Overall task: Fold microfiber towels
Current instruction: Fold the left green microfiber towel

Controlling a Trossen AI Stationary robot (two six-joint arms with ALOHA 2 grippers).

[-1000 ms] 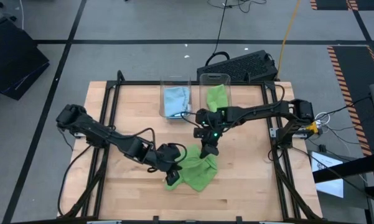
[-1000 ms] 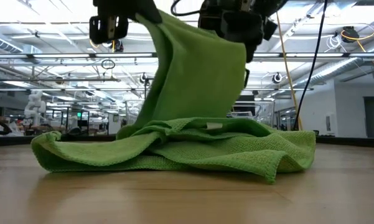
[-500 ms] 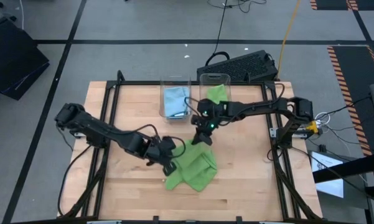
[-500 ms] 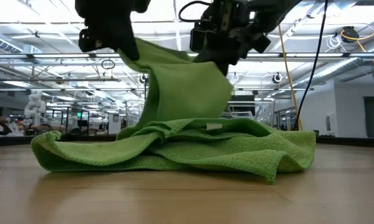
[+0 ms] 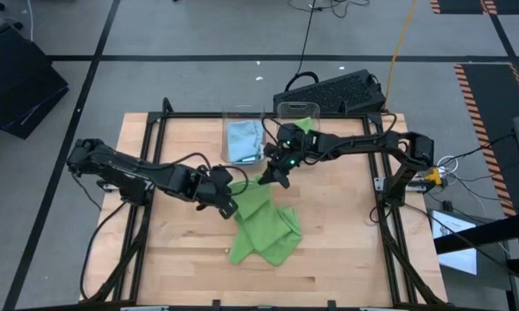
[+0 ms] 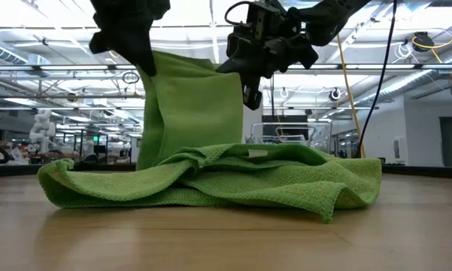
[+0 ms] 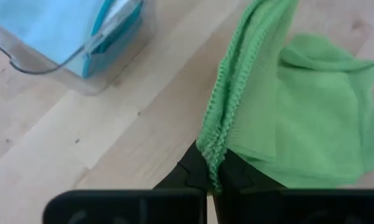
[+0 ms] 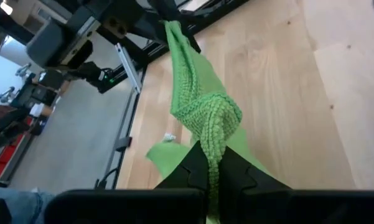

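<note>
On the near half of the wooden counter [image 5: 345, 242] lies the lime-green microfibre towel [image 5: 268, 226], most of it slumped in loose folds, with one edge lifted off the heap. Both grippers hold that raised edge. The left gripper [image 5: 226, 192] has its fingers pressed together on one corner of the towel; its wrist view shows the bunched hem running straight down into the closed tips. The right gripper [image 5: 271, 176] pinches the other corner the same way, the cloth gathered into a knot just above its shut fingers.

Over the last second both grippers have carried the edge away from the heap, toward the two clear plastic bins [image 5: 242, 138] at the far side. A second ago they hung over the pile with the lifted cloth sagging between them; now they stand beyond its far edge, and in the low view the raised panel hangs as a flatter, tauter sheet.

My reading is that the towel is being drawn out and spread rather than folded yet: the bulk on the counter remains crumpled, so a clean fold probably needs the cloth pulled flat first.

Farther off, the left of the two bins holds a light-blue microfibre towel [image 5: 245, 138] and the right bin another lime-green towel [image 5: 300, 131], both untouched.
</note>
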